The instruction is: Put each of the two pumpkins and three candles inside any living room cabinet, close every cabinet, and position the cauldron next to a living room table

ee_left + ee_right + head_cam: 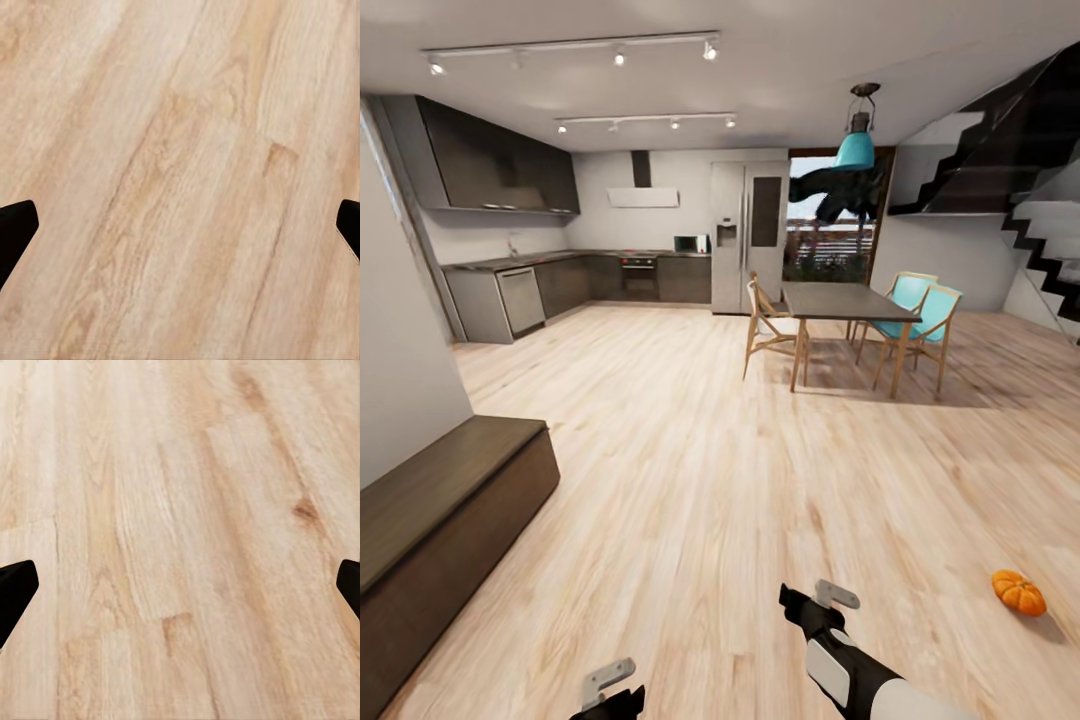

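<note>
No brand, label or legible writing appears anywhere in the room.

The right arm [860, 670] reaches forward and low over the floor, its white-and-black forearm angled toward the middle of the room, ending at the right gripper [815, 606] with a grey bracket beside it. The left gripper [610, 697] sits low at the near edge of the head view, only its black tip and grey bracket visible. In each wrist view the black fingers [15, 229] [15, 589] stand far apart at opposite edges, with nothing between them but floor planks.

The floor [690, 450] is pale wood laminate with long grain and visible knots. An orange, ribbed, squat pumpkin [1018, 592] lies on the floor to the right of the right arm, well apart from it. The cabinet [440, 520], long, low and dark-brown wood with a flat top, runs along the left wall, its front closed.

Farther off stands a dining table [845, 305] with a dark tabletop and light wooden legs, flanked by a wooden chair [770, 325] and two teal chairs [925, 320]. A teal pendant lamp [856, 145] hangs above. Beyond are a dark kitchen, a steel fridge [745, 235], and a black-and-white staircase [1030, 200] at right.
</note>
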